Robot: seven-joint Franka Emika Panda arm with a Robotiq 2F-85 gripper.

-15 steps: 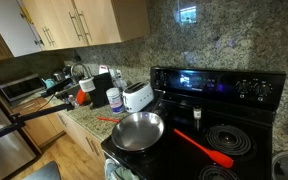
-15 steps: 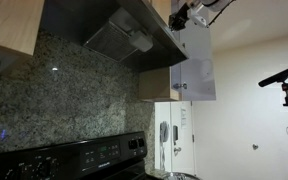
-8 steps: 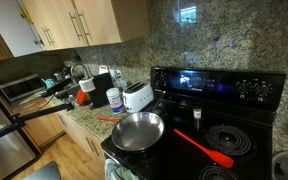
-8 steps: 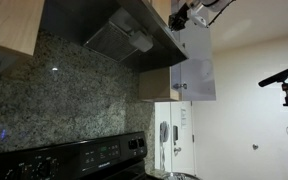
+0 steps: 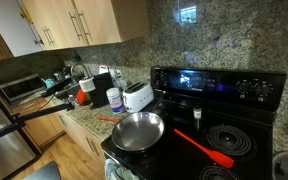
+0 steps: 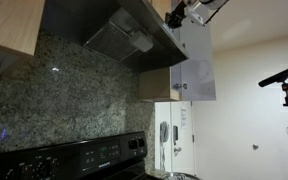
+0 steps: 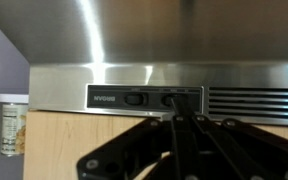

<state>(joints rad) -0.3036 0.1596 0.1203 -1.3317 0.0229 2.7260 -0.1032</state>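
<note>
In the wrist view my gripper [image 7: 173, 103] points up at the stainless range hood [image 7: 104, 40]. Its fingers are pressed together and empty. Their tips are at the right-hand switch of the hood's black control panel [image 7: 112, 98], next to the left switch [image 7: 134, 98]; I cannot tell if they touch it. In an exterior view the gripper [image 6: 189, 13] is high up at the front edge of the hood [image 6: 124, 35]. It is out of view in the exterior view of the stove.
Below are a black stove [image 5: 219, 85] with a steel pan [image 5: 137, 130] and a red spatula [image 5: 204, 148]. A white toaster [image 5: 137, 96], jars and a microwave [image 5: 22, 88] stand on the counter. Wooden cabinets [image 5: 79, 20] hang above. A stainless steel fridge [image 6: 174, 135] stands at the far left, past the counter.
</note>
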